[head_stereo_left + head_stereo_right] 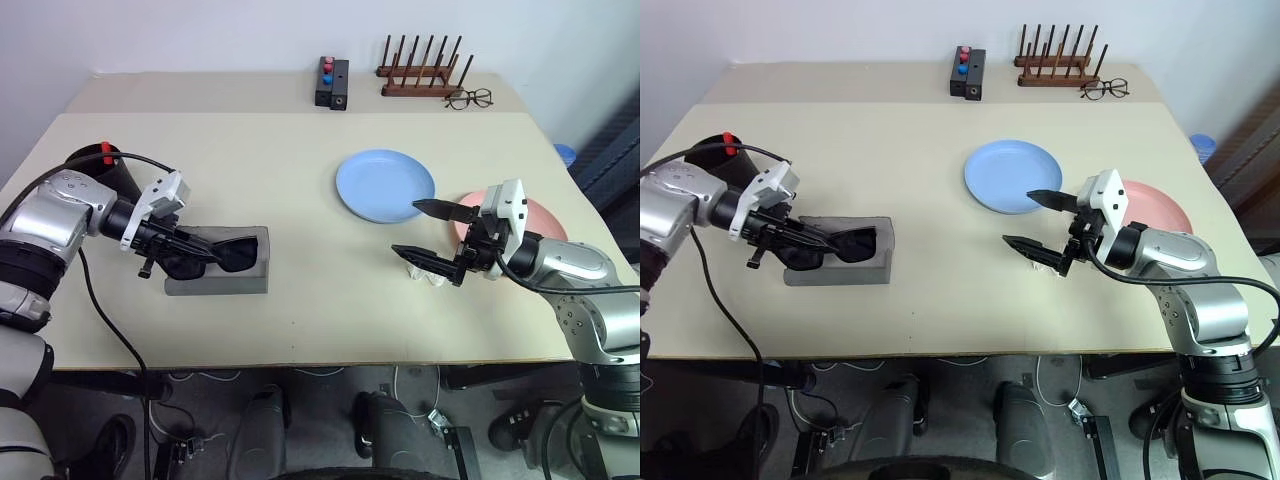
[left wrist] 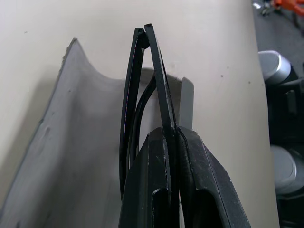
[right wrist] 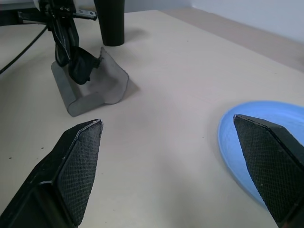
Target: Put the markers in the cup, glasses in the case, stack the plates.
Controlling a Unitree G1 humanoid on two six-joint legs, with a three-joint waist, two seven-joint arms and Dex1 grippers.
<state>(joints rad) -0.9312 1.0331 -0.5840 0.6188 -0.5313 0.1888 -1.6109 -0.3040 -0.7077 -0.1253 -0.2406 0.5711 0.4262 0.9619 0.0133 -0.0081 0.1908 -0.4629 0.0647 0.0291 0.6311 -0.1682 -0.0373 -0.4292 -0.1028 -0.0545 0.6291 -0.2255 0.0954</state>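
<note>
Thick-framed glossy sunglasses (image 1: 205, 255) over soft, seemingly felt grey case (image 1: 240, 282)

you have two plates, blue (image 1: 385, 185) and pink (image 1: 545, 222), one sunglasses (image 1: 205, 255), one case (image 1: 240, 280), one cup (image 1: 120, 172), one marker (image 1: 105, 150).

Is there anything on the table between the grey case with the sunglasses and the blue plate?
No. Between the case and the blue plate there is only bare tabletop, seen in both head views.
</note>
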